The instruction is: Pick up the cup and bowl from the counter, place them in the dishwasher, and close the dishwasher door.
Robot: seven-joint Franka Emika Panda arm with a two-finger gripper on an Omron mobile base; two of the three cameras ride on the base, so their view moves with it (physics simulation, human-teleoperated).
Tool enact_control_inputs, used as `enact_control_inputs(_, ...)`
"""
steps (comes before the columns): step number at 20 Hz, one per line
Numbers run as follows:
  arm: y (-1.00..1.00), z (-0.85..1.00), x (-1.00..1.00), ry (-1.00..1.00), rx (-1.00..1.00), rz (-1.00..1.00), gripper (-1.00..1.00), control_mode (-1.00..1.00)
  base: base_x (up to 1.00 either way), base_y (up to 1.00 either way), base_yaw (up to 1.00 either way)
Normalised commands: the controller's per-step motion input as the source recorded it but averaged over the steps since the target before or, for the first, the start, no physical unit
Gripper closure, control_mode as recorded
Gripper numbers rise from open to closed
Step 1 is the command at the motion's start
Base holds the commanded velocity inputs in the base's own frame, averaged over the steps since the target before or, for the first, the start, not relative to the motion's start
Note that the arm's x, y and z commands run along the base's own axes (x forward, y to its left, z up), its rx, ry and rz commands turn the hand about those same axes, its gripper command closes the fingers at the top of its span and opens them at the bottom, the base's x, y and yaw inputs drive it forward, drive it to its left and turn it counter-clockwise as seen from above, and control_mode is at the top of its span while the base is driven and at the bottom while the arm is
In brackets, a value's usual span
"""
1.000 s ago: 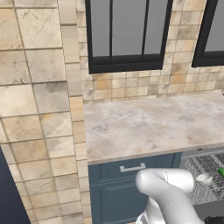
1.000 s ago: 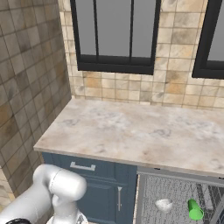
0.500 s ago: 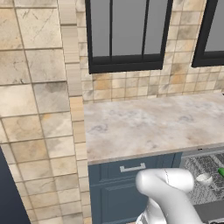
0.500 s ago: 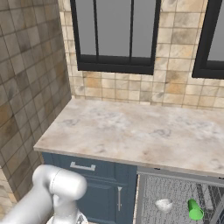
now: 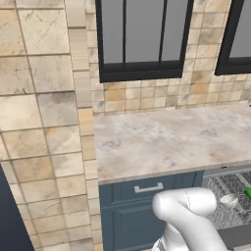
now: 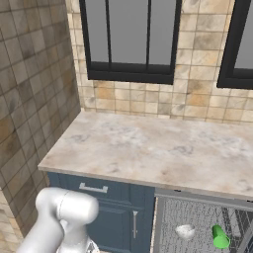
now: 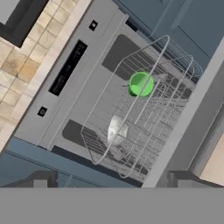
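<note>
Only your arm has moved since the earlier frames, and you see your gripper (image 7: pixel 109 183) hanging with jaws spread wide and empty above the open dishwasher (image 7: pixel 78 74), where the green cup (image 7: pixel 141 84) and pale bowl (image 7: pixel 117 130) lie apart in the wire rack (image 7: pixel 175 87).

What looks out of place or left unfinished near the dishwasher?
The dishwasher door lies folded down and open. The green cup and the pale bowl sit in the pulled-out wire rack. Nothing is spilled or damaged.
</note>
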Motion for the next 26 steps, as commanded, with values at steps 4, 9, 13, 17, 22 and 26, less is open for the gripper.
enact_control_inputs(4, -0.18, -0.24, 0.0, -0.09, 0.0, 0.04, -1.0, -1.0, 0.0, 0.0, 0.0)
enact_control_inputs(9, -0.15, -0.37, 0.0, -0.09, 0.0, 0.0, -1.0, -1.0, 0.0, 0.0, 0.0)
enact_control_inputs(13, -0.25, -0.34, 0.06, -0.11, 0.0, 0.0, -1.0, -1.0, 0.0, 0.0, 0.0)
enact_control_inputs(17, -0.37, -0.21, 0.16, -0.11, 0.0, 0.0, -1.0, -1.0, 0.0, 0.0, 0.0)
enact_control_inputs(22, -0.4, -0.24, 0.24, -0.09, 0.0, 0.0, -1.0, -1.0, 0.0, 0.0, 0.0)
enact_control_inputs(26, -0.2, -0.64, 0.17, -0.03, 0.0, 0.0, -1.0, -1.0, 0.0, 0.0, 0.0)
